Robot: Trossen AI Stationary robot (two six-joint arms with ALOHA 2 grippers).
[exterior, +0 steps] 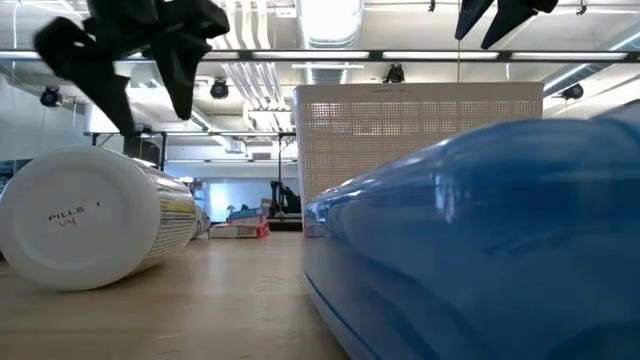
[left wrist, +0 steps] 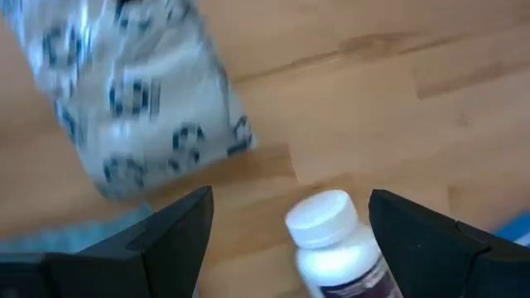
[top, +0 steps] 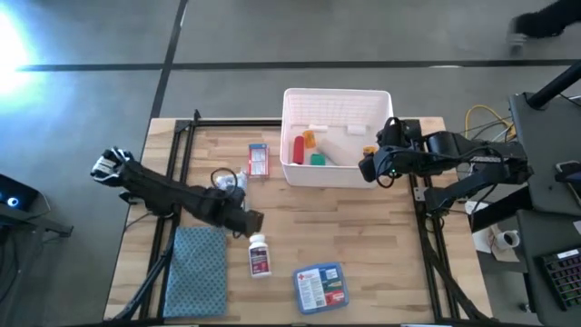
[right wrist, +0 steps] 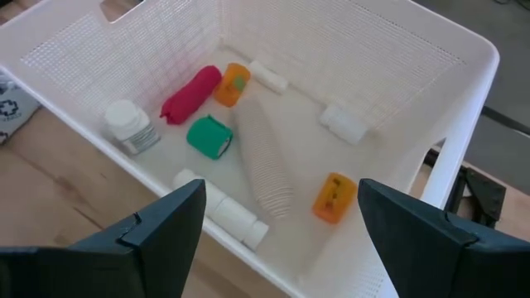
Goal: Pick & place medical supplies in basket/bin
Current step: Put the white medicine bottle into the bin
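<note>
Grippers: my left gripper (left wrist: 286, 219) hangs jaws wide over the white plastic pill bottle (top: 260, 254) lying on the wooden table (top: 363, 236) | my right gripper (right wrist: 277, 219) gapes empty above the white perforated plastic bin (top: 295, 173) holding supplies.

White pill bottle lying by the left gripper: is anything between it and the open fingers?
Nothing visible. The left gripper is open above the white pill bottle, whose cap lies between the fingers on bare wood.

Grey concrete floor (top: 272, 36); ceiling strip lights (exterior: 250, 52) glow overhead.
</note>
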